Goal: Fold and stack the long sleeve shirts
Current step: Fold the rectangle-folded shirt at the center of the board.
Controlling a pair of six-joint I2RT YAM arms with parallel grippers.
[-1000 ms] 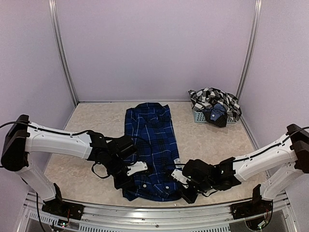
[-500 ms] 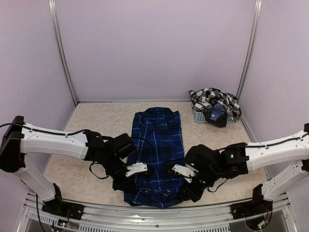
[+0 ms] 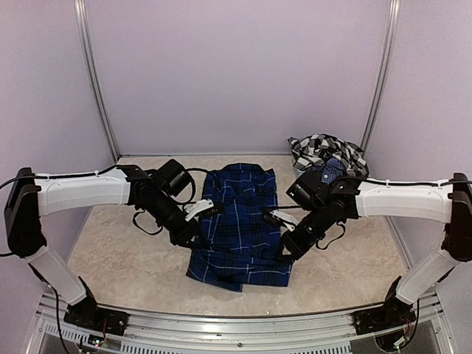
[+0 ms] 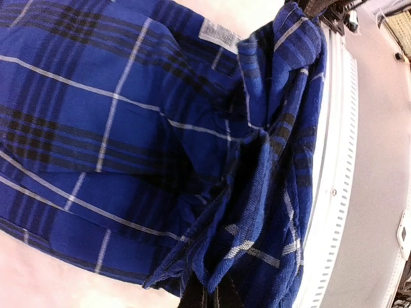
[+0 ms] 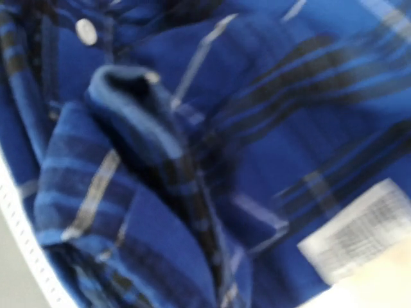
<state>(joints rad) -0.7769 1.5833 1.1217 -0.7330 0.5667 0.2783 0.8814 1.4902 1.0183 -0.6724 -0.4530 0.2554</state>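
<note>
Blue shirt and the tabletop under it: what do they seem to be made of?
The blue shirt looks like woven cloth, probably cotton, with a matte finish. The left wrist view shows a fine weave, and it hangs in soft folds. The tabletop looks hard and flat, beige with fine mottling, like stone-pattern laminate or a mat; the pictures leave open which.

Navy plaid shirt mid-table, lengthwise, side edges lifted; black-white checked shirt crumpled far right.
</note>
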